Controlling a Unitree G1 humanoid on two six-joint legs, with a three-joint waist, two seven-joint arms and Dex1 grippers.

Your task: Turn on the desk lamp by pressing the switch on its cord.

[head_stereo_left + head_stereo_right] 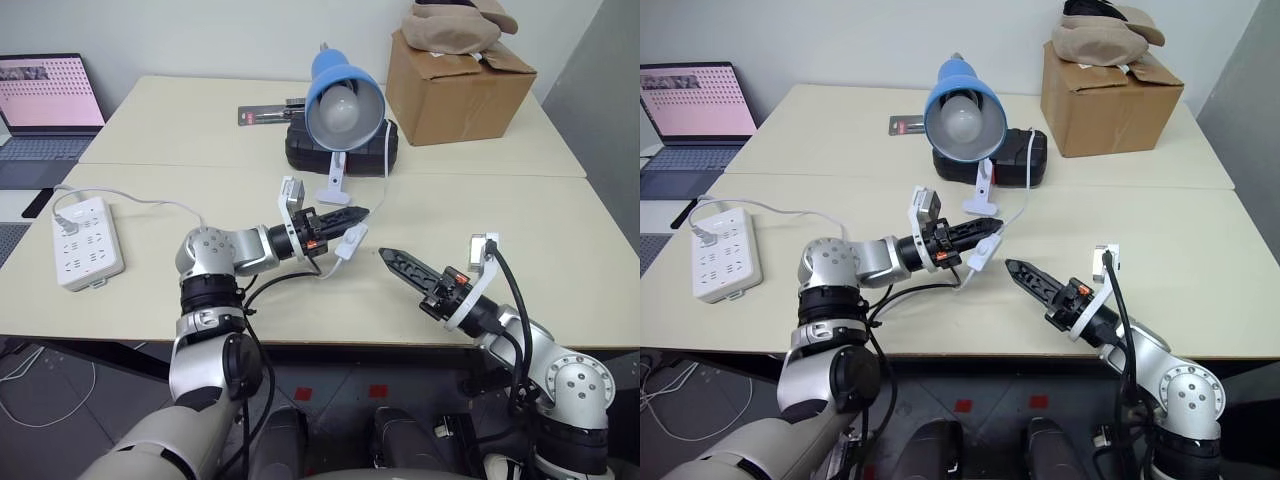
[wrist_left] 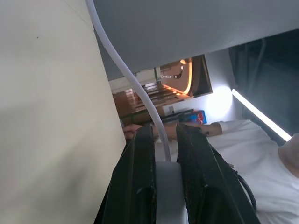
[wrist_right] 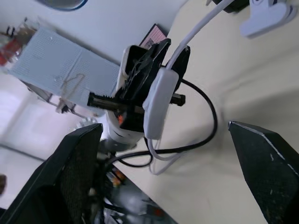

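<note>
On desk (image 1: 480, 215): cardboard box (image 1: 455, 85) far right, power strip (image 1: 85, 240) left, desk lamp (image 1: 343, 105) at back centre, bulb facing camera. Mid-desk, lifted: left gripper (image 1: 350, 216) fingers clamped on switch (image 1: 980, 253), cord (image 1: 386, 170) trailing back to lamp. Right gripper (image 1: 392, 260) fingers spread wide, empty, tip near switch. Right wrist view: switch body (image 3: 159, 105) plain, whole. Left wrist view: person in white behind fingers (image 2: 140, 177).
</note>
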